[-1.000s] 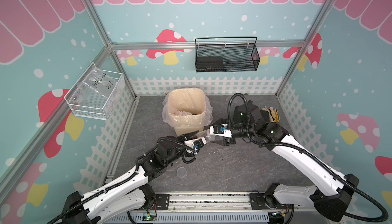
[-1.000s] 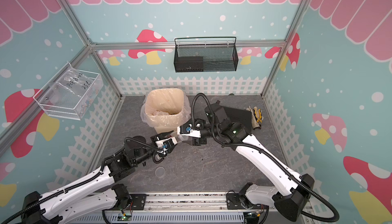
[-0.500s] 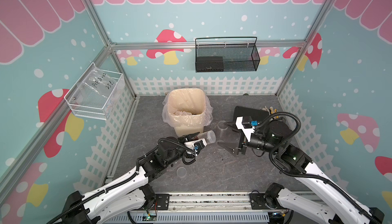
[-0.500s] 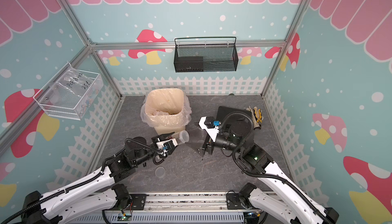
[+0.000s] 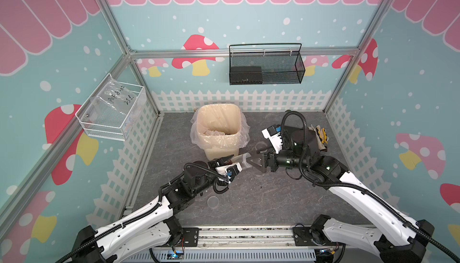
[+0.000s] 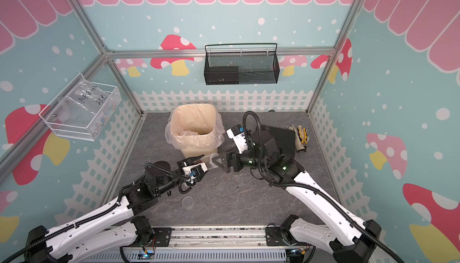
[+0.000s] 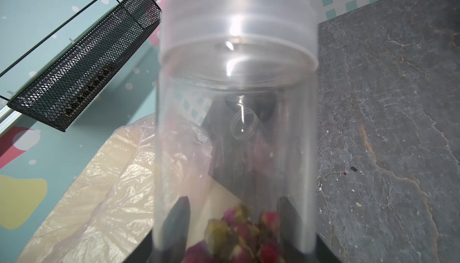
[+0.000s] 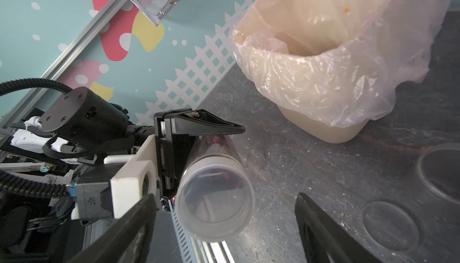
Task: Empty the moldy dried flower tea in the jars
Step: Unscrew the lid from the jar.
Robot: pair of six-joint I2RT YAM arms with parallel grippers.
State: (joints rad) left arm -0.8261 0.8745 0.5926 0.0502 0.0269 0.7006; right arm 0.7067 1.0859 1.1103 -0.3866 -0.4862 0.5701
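The left gripper (image 5: 227,160) clamped the jar (image 7: 236,125) at its base, the moldy dried flower tea (image 7: 239,232) lodged between its fingers (image 7: 179,222), while the right gripper (image 5: 252,160), spread wide around the lid (image 8: 215,199), likely needed to close and unscrew it.

Two jars (image 5: 242,161) (image 5: 260,146), one bin (image 5: 219,107), perhaps two loose lids (image 5: 213,202) (image 8: 390,227)

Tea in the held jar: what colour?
The tea is deep pink-red with yellow-green bits; left wrist view shows it best.
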